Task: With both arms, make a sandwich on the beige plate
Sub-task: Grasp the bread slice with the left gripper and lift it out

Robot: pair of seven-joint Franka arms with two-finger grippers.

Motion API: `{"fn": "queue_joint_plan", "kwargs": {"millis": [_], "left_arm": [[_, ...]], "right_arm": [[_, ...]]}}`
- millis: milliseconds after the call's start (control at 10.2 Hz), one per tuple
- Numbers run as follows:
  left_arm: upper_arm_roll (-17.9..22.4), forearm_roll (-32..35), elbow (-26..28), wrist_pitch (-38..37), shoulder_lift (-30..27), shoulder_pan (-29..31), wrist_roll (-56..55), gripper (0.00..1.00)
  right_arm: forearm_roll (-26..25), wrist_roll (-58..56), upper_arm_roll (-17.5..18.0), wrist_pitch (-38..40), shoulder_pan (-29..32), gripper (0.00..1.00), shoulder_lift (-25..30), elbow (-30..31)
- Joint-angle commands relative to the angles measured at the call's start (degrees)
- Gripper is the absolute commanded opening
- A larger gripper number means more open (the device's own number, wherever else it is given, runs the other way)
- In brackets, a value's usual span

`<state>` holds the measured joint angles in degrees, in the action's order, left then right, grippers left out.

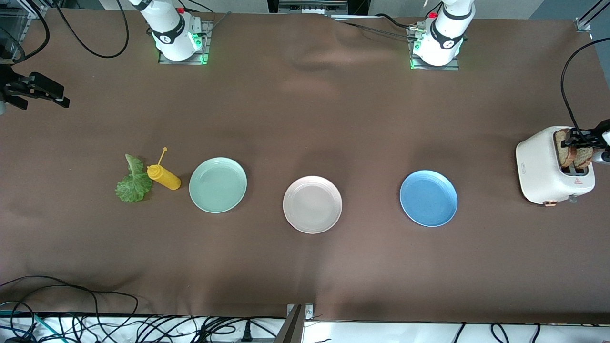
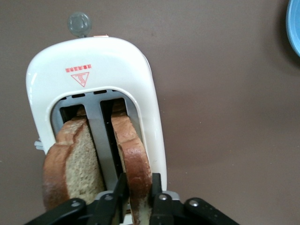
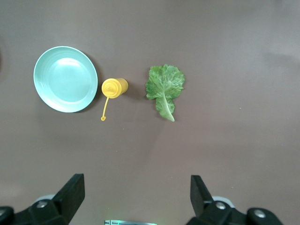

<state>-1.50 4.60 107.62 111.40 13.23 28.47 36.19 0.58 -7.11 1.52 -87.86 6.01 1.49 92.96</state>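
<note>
The beige plate (image 1: 312, 204) lies bare mid-table between a mint plate and a blue plate. Two brown bread slices stand in the white toaster (image 1: 543, 169) (image 2: 93, 65) at the left arm's end. My left gripper (image 1: 579, 139) (image 2: 138, 192) hangs over the toaster, shut on the top edge of the slice (image 2: 133, 157) in the slot closer to the plates. The other slice (image 2: 70, 164) stands free beside it. A green lettuce leaf (image 1: 133, 181) (image 3: 164, 86) lies flat toward the right arm's end. My right gripper (image 1: 55, 94) (image 3: 138, 192) hovers high there, open and empty.
A yellow squeeze bottle (image 1: 163, 176) (image 3: 114, 87) lies between the lettuce and the mint plate (image 1: 218, 184) (image 3: 65, 78). The blue plate (image 1: 428, 197) (image 2: 294, 28) sits between the beige plate and the toaster. Cables run along the table's near edge.
</note>
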Motion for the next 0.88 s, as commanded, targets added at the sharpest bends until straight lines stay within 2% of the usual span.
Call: {"fn": "queue_joint_plan", "kwargs": {"millis": [0,196,393,589,786], "left_arm": [[-0.5,1.1,-1.8,-0.9,0.3,0.8,2.9,0.0],[-0.9,0.5,-4.8,-5.5,0.0,0.6,2.8,0.0],[-1.2,-0.5,-10.8,-14.3,-0.1,-0.2,2.5,0.0],[-1.2,-6.0,-14.6,-21.5,-0.2,-0.5,1.6,0.0],[-4.3,-7.2,-19.3,-27.9,-0.3,-1.1,-4.9,0.0]], "right_arm": [[0.5,-0.2,0.1,0.6,0.3,1.0,0.1,-0.6],[0.5,-0.4,0.0,0.6,0.5,1.0,0.1,-0.6],[0.4,-0.4,0.1,0.6,0.5,1.0,0.1,-0.6],[0.5,-0.3,0.1,0.6,0.5,1.0,0.1,-0.6],[0.5,-0.2,0.1,0.6,0.5,1.0,0.1,-0.6]]}}
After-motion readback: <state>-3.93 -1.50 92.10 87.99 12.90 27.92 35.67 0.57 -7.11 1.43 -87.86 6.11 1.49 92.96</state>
